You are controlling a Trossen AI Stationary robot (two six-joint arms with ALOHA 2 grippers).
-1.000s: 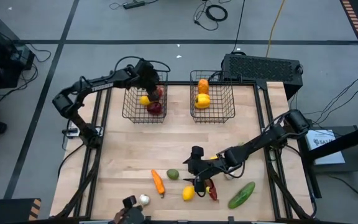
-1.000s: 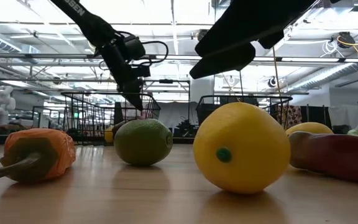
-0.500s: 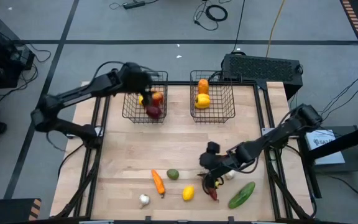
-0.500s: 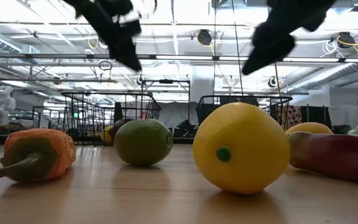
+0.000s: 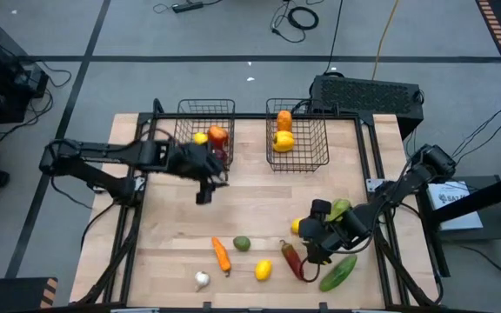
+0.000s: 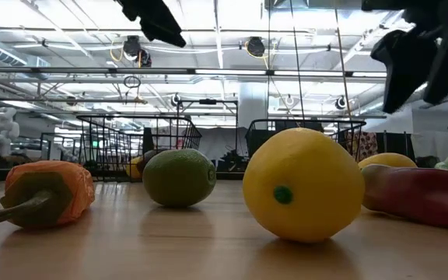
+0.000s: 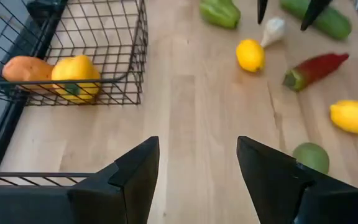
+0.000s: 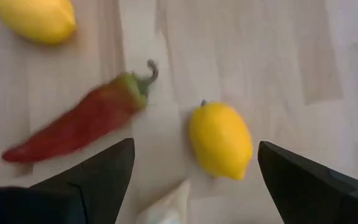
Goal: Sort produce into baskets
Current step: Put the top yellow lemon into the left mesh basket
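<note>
Two pincers, both spread and empty — the right pincer (image 5: 313, 233) hovers beside the red chilli (image 5: 291, 260) lying slantwise on the desk (image 5: 250, 209); left pincer (image 5: 203, 184) sits farther away.

Two baskets stand side by side at the surface's (image 5: 181, 217) far edge: left basket (image 5: 181, 161), right basket (image 5: 298, 162) (each holding produce). Along the near edge lie garlic (image 5: 202, 280), orange pepper, lime (image 5: 242, 243), lemon (image 5: 263, 269), chilli (image 5: 293, 260), cucumber (image 5: 338, 271).
</note>
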